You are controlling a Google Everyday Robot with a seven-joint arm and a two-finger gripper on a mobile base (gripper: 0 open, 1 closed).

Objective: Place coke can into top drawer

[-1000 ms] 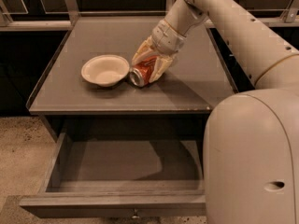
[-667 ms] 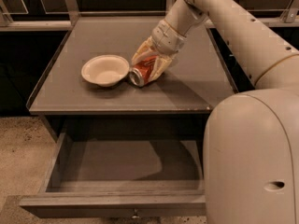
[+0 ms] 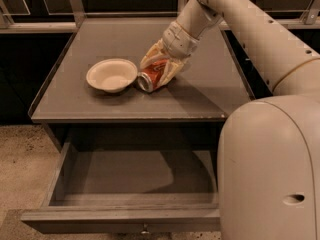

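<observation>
The coke can point(image 3: 151, 76) lies on its side on the grey tabletop point(image 3: 100, 39), its silver end facing front left, right beside a cream bowl point(image 3: 111, 74). My gripper point(image 3: 159, 69) reaches down from the upper right, with one finger on each side of the can. The top drawer point(image 3: 130, 211) is pulled wide open below the table's front edge; its inside holds nothing and its small knob shows at the bottom.
The robot's large cream body point(image 3: 270, 169) fills the lower right and covers the drawer's right end. A metal rail point(image 3: 75, 4) runs behind the table. Speckled floor point(image 3: 20, 164) lies at the lower left.
</observation>
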